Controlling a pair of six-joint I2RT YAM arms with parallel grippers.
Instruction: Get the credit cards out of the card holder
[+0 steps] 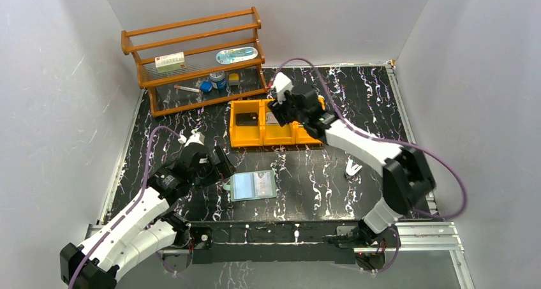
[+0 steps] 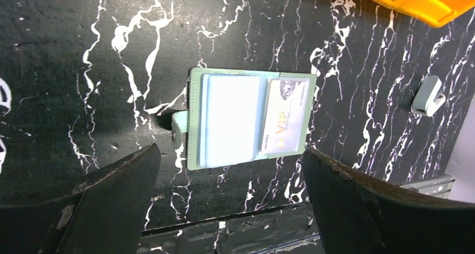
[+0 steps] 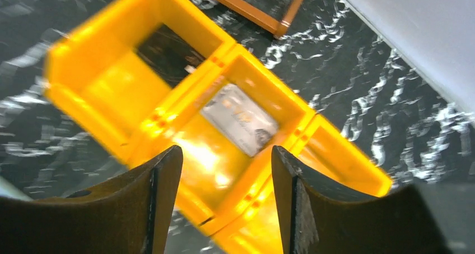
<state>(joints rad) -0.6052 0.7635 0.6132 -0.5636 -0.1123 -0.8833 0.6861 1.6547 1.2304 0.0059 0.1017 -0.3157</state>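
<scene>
Credit cards (image 3: pixel 240 118) go to the orange bin (image 3: pixel 101 91) — one lies in its middle compartment, beneath your right gripper (image 3: pixel 227 153), jaws apart and empty (a drop-off pose, I'd judge). The card holder (image 2: pixel 224 119) lies open on the table (image 2: pixel 84 41), a VIP card (image 2: pixel 285 116) inside, framed by your wide-open left gripper (image 2: pixel 229 153) — likely poised to steady it.

a: top camera: high, from the near edge, tilted down over the whole table (image 1: pixel 306 180).
b: left wrist: close, straight down on the card holder (image 2: pixel 246 119). right wrist: close above the orange bin (image 3: pixel 106 91), blurred. top view takes in both.
</scene>
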